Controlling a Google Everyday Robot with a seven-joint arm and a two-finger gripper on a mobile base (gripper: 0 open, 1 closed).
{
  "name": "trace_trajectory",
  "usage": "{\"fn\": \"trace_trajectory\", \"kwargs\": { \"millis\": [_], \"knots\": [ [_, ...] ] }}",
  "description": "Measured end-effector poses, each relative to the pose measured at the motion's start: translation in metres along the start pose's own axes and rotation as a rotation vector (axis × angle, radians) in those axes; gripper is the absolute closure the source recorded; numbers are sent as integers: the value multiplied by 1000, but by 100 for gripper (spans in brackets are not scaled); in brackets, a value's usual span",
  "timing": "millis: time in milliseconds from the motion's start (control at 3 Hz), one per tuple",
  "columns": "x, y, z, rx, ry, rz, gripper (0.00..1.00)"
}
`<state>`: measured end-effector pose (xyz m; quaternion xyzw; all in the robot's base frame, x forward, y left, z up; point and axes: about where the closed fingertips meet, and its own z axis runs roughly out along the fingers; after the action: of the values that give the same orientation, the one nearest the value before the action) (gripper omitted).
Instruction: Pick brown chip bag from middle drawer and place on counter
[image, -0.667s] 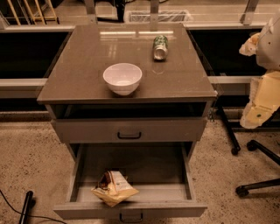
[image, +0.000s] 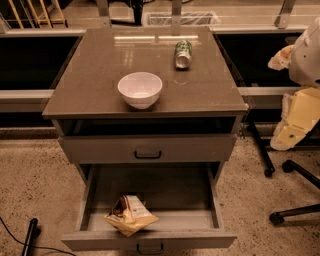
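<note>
The brown chip bag (image: 131, 215) lies crumpled in the front left of the middle drawer (image: 170, 192), which is pulled out wide; its handle is at the bottom edge. The counter (image: 200, 90) tops the cabinet above it. My gripper (image: 292, 125), cream-coloured under the white arm, hangs to the right of the cabinet well above counter height, well away from the bag and holding nothing that I can see.
A white bowl (image: 140, 89) and a green-and-white can (image: 183, 53) on its side sit on the counter. The drawer above (image: 147, 149) overhangs the back of the open drawer. Chair legs with casters (image: 280, 215) stand right. A dark rod (image: 30, 235) lies bottom left.
</note>
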<state>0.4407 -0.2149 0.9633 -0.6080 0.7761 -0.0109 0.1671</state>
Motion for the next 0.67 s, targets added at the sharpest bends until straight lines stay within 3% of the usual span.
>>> {"fn": "trace_trajectory", "kwargs": {
  "millis": [333, 667],
  "knots": [
    [-12, 18, 32, -41, -100, -67, 0],
    [-18, 57, 100, -113, -171, -177, 0]
  ]
}}
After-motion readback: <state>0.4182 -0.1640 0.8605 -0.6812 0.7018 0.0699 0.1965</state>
